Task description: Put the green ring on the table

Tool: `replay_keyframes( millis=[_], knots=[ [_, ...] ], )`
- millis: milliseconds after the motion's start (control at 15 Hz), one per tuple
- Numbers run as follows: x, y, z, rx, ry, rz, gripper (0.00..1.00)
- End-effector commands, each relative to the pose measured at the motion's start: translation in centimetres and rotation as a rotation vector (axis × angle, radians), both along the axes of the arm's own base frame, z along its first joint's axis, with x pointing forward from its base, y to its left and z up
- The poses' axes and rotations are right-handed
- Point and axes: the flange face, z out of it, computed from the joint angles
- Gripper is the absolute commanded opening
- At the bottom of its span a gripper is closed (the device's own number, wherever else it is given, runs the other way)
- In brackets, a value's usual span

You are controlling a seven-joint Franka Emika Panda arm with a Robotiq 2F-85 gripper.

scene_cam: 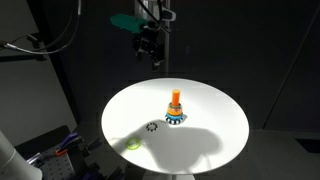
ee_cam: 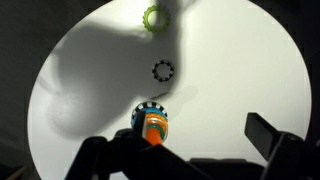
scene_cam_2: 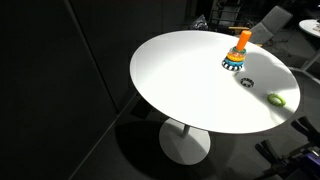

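Wrist view: claw [ee_cam: 180, 140] released, empty, hovering above the round white tabletop [ee_cam: 250, 70]. In an exterior view: one pale yellow-green piece [scene_cam: 132, 145] at 7 o'clock, one black toothed ring [scene_cam: 152, 126], then one orange peg stack [scene_cam: 175, 107] near centre. The dark green ring [ee_cam: 150, 122] seems threaded on it. Approach step; next, descend and pinch that ring.

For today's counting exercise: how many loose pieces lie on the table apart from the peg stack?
2: the black ring near the peg stack, the yellow-green piece nearer the table rim.

Black two-finger gripper [scene_cam: 151, 58] hangs high, pointing down under teal-marked wrist [scene_cam: 128, 20]. Wrist view: dark fingers [ee_cam: 268, 135] spread wide apart, low in frame.
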Motion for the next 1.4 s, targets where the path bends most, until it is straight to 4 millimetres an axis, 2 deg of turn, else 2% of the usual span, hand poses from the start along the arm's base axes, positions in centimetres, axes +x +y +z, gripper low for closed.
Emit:
replay_keyframes(
  millis=[0, 67, 133, 467, 600, 800, 1333],
  knots=[
    [-0.1, -0.3, -0.6, -0.012, -0.035, -0.023, 1.0],
    [-0.2, -0.3, -0.3, -0.008, -0.025, -0.02, 1.0],
    [0.1, -0.2, -0.8, -0.007, -0.015, -0.008, 1.0],
    [0.1, -0.1, -1.0, -0.006, -0.011, -0.006, 1.0],
    [0.8, -0.5, -1.6, -0.016, -0.041, -0.031, 1.0],
    [2.4, -1.3, -3.2, -0.039, -0.12, -0.076, 1.0],
    [5.4, -2.1, -10.5, -0.083, -0.148, -0.108, 1.0]
  ],
)
